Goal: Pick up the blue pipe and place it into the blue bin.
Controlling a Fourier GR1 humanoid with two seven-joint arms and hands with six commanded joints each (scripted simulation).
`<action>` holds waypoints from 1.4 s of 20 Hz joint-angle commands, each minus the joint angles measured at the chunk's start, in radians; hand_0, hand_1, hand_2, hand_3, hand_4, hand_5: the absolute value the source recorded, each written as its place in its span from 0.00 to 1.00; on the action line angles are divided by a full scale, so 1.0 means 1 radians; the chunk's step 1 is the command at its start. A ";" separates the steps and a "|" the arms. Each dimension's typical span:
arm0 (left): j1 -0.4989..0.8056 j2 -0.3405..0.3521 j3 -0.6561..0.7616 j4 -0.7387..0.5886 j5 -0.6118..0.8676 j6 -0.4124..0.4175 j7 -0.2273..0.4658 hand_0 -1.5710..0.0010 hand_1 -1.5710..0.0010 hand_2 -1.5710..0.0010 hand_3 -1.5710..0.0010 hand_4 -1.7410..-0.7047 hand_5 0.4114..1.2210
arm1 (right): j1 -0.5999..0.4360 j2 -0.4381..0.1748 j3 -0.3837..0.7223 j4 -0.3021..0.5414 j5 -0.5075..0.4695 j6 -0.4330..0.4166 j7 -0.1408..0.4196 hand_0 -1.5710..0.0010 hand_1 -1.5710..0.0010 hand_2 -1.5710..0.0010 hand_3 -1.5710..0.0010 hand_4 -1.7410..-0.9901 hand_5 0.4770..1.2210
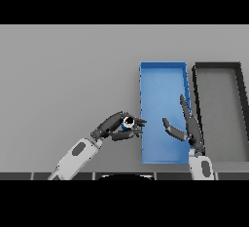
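setting: bare sorting workstation, lab-like | evidence: plain grey bench [68,75] carrying a blue bin [144,123] and a black bin [241,119] lying side by side

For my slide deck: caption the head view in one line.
Left hand holds the blue pipe beside the blue bin; right hand open over it.

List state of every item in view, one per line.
blue pipe: held in left hand, beside the bin, not yet in
left hand: shut on blue pipe
right hand: open, over blue bin
blue bin: holds nothing
black bin: holds nothing
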 commanded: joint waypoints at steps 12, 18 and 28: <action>-0.007 0.001 -0.002 0.005 -0.005 -0.011 0.007 0.00 0.00 0.00 0.05 0.00 1.00 | -0.059 -0.164 -0.026 -0.190 -0.403 0.309 0.054 1.00 1.00 1.00 1.00 0.61 0.08; -0.016 0.011 0.007 0.019 -0.019 -0.009 -0.009 0.00 0.00 0.00 0.05 0.00 1.00 | -0.232 -0.249 0.092 -0.311 -0.540 0.387 0.301 1.00 1.00 1.00 1.00 0.58 0.03; -0.021 0.005 0.001 0.018 0.014 -0.057 -0.021 0.00 0.00 0.00 0.02 0.00 1.00 | -0.486 -0.154 0.264 -0.207 -0.462 0.461 0.422 1.00 1.00 1.00 1.00 0.68 0.07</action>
